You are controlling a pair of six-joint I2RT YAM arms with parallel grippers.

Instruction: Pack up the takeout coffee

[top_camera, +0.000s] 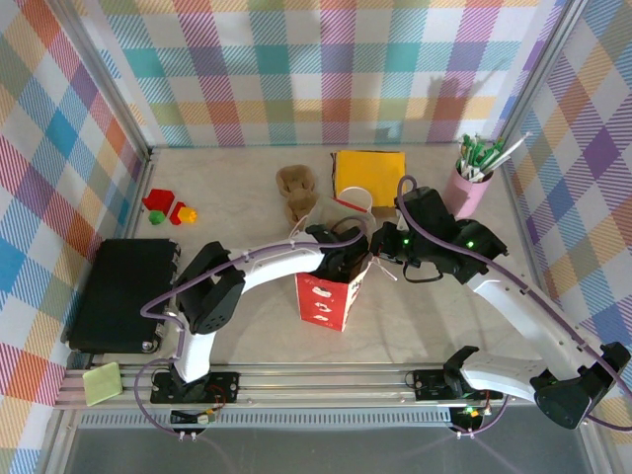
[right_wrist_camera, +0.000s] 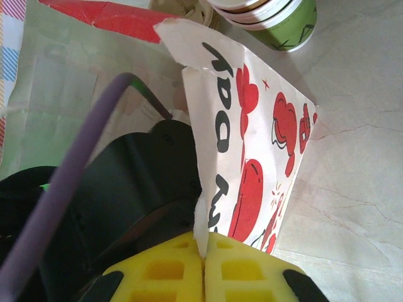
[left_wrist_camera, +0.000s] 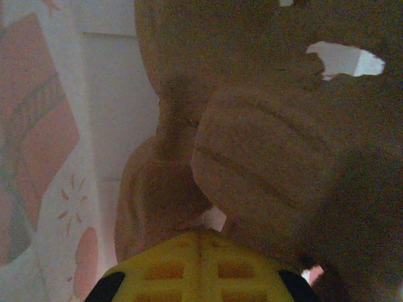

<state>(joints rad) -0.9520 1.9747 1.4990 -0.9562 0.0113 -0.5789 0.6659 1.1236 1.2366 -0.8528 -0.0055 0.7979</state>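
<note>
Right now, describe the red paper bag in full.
The paper bag stands upright on the table between the two arms, mouth open. It is thin paper, red outside with white prints, one face white with red prints and black lettering, pale inside. The right jaws are shut on its top edge; the left jaws reach into its mouth, where a brown pulp tray shows.

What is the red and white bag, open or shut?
Open. The right claw pinches the bag by its top edge, and the left arm reaches down into its mouth.
</note>
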